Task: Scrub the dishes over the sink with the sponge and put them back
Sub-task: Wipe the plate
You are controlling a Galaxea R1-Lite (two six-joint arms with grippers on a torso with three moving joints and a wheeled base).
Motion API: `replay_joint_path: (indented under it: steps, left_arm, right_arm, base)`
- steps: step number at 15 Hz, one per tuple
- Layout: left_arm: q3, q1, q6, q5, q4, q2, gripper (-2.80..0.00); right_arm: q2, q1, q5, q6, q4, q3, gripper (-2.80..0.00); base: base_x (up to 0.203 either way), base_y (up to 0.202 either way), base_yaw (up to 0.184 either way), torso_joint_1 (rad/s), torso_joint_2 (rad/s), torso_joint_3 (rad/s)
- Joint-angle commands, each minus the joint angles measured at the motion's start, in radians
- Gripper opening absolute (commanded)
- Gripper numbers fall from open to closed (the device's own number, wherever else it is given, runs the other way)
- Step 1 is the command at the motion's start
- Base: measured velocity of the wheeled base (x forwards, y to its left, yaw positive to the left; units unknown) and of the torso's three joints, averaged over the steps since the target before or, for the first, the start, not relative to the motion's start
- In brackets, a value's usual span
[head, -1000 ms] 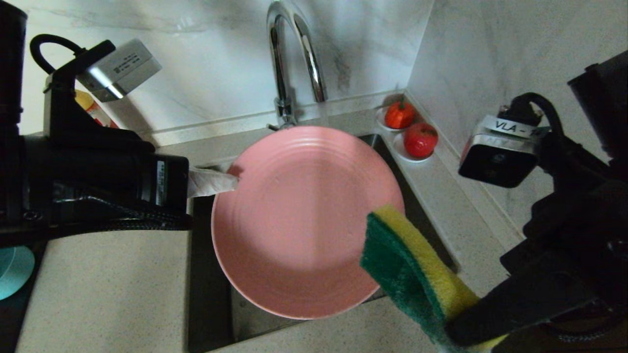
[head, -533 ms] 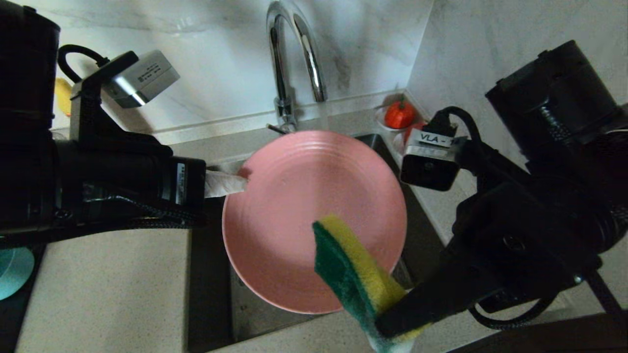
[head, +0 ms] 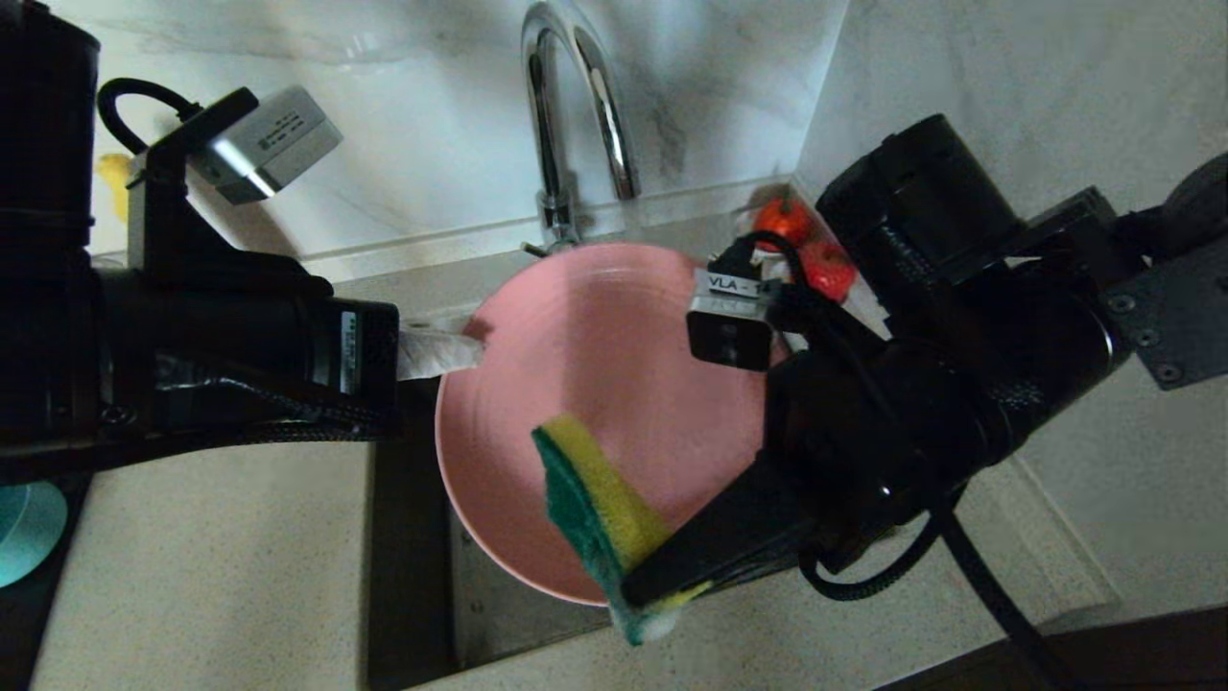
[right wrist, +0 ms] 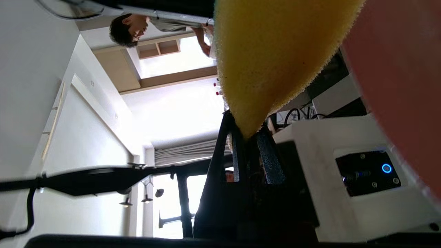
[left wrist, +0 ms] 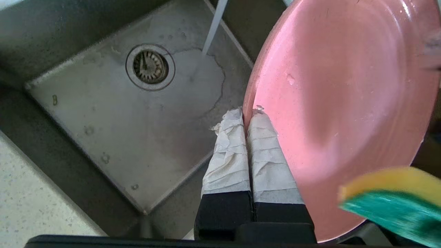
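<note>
The pink plate (head: 595, 384) hangs tilted over the sink (left wrist: 113, 131), my left gripper (head: 459, 353) shut on its left rim with taped fingers (left wrist: 265, 151) on either face of the plate (left wrist: 337, 96). From the right, my right gripper (head: 662, 566) is shut on the sponge (head: 590, 499), which lies over the plate's lower part with its yellow face toward the plate and green pad outward. In the right wrist view the yellow sponge (right wrist: 272, 55) is pinched between the right gripper (right wrist: 248, 135) fingers. The sponge (left wrist: 392, 199) shows in the left wrist view too. A teal dish edge (head: 24, 533) shows at far left.
The chrome tap (head: 576, 125) rises behind the plate, and water runs into the basin near the drain (left wrist: 150, 66). Two red fruits on white saucers (head: 820, 269) sit in the back right corner. Speckled counter (head: 201, 566) flanks the sink. A person (right wrist: 127, 27) appears in the right wrist view.
My right arm has swung left with the sponge, from the plate's lower right edge to over its lower middle. The left gripper and plate have barely shifted.
</note>
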Motion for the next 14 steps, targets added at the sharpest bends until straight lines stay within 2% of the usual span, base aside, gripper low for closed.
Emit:
replay_joint_path:
  steps: [1,8,14]
  left_arm:
    - [0.008,0.000,0.001,0.000,0.001,-0.001,-2.80]
    - [0.014,0.000,0.001,0.000,0.001,-0.025,-2.80]
    - [0.011,0.000,0.001,0.002,0.000,-0.047,-2.80]
  right_arm:
    - [0.064,0.013,0.007,0.006,0.009,-0.042,-2.80]
    - [0.156,0.013,0.008,0.019,0.029,-0.152,-2.80]
    - [0.140,-0.022,0.008,0.027,0.034,-0.163,-2.80]
  base:
    - [0.000,0.000,0.000,0.000,0.00,0.000]
    - [0.000,0.000,0.000,0.000,0.00,0.000]
    - [0.000,0.000,0.000,0.000,0.00,0.000]
